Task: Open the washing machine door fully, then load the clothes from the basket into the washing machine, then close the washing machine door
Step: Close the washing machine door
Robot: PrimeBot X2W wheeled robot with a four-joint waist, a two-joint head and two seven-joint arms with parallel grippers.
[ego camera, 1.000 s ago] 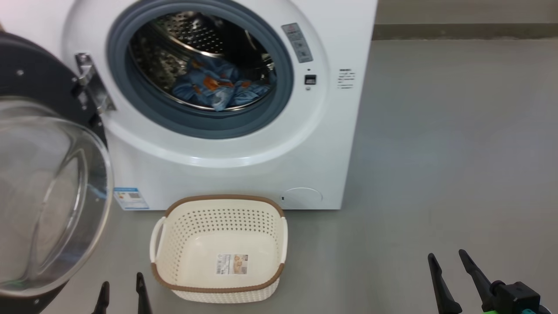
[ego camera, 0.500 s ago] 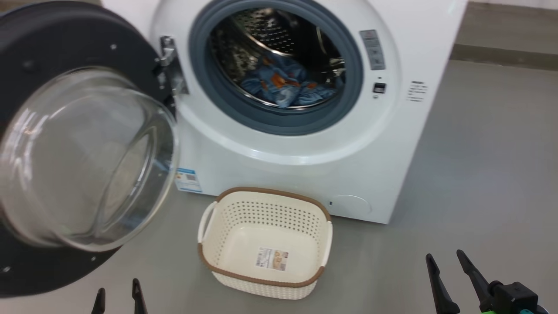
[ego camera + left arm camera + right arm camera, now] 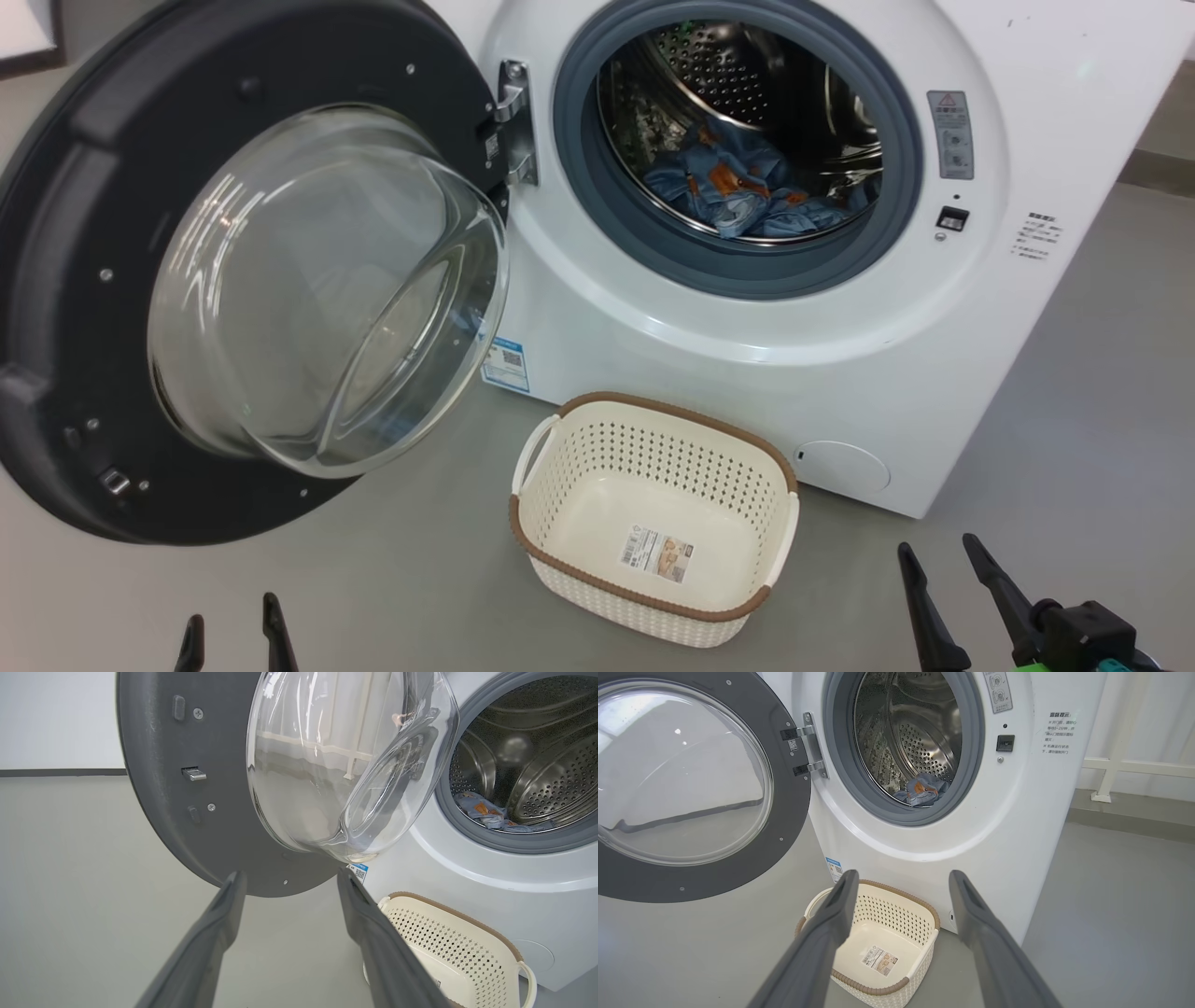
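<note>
- Both our left gripper and right gripper are spread, holding nothing.
- The washing machine door stands open at left; the clothes lie in the drum, the basket empty.
- We judge the door stiff, heavy, its glass slippery: push on the dark rim, far from the hinge.

Washing machine, white, front-loading; the washing machine door is swung wide to the left on its hinge, and the clothes lie low in the steel drum. Basket, cream with a brown rim, on the grey floor just before the machine, with a label sticker on its bottom. Right gripper — fingers spread well apart, framing the basket.
</note>
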